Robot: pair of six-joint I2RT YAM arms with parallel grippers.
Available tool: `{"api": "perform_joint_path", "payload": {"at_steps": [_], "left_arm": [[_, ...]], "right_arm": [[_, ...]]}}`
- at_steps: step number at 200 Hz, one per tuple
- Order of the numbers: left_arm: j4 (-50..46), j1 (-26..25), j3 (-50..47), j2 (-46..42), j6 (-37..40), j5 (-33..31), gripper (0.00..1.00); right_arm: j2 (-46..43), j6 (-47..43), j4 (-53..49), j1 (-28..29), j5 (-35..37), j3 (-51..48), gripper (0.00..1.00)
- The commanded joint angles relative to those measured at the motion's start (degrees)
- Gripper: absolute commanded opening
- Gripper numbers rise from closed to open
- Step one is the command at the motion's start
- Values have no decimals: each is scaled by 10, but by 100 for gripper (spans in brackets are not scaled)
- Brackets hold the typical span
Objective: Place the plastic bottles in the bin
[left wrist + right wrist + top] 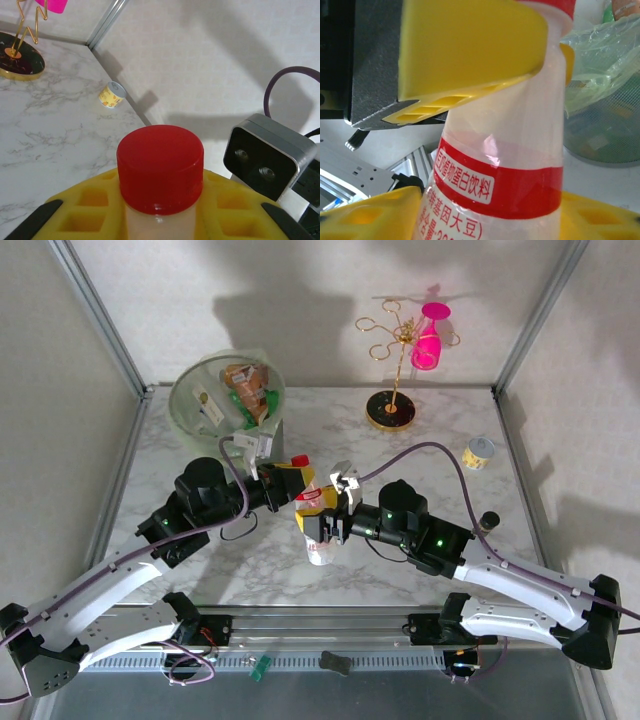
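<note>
Red-capped plastic soy-drink bottle (160, 167) clenched at the neck in left gripper (292, 476), aloft over table (260, 575) middle. Right gripper (322, 525) around body: grip unclear. Handover step, seemingly; next calls for swinging to bin (185, 390), far-left corner, then releasing.

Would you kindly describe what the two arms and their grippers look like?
The left arm and right arm have long white links and bulky black joint housings, and a purple cable runs along each. The right arm shows a small green light. The left gripper and right gripper have yellow fingers with square recesses, on black bodies.
</note>
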Motion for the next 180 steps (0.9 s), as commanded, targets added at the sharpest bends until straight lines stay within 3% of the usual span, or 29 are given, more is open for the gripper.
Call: {"api": "perform_joint_path", "payload": {"at_steps": [1,61,77,93,111,143,159,180], "left_arm": [[22,-3,13,-16,-3,5,22],[2,13,65,-22,-11,-35,19],[-23,28,84,-22,-8,-62,15],[-71,54,115,-25,-3,-124,4],[-112,112,147,-34,-13,-180,0],[-147,235,218,-33,-28,-220,0],[-166,273,247,-21,-37,-263,0],[-152,304,259,6,-60,-274,0]], "right_arm": [[-7,-6,3,5,34,18,81],[-33,4,-7,5,97,13,97],[-47,5,-14,5,114,11,98],[-63,5,-22,5,134,10,98],[-85,8,-35,5,166,8,98],[-129,10,-39,5,216,-8,98],[-137,14,-44,5,228,-15,98],[-138,20,-50,5,219,-20,98]]}}
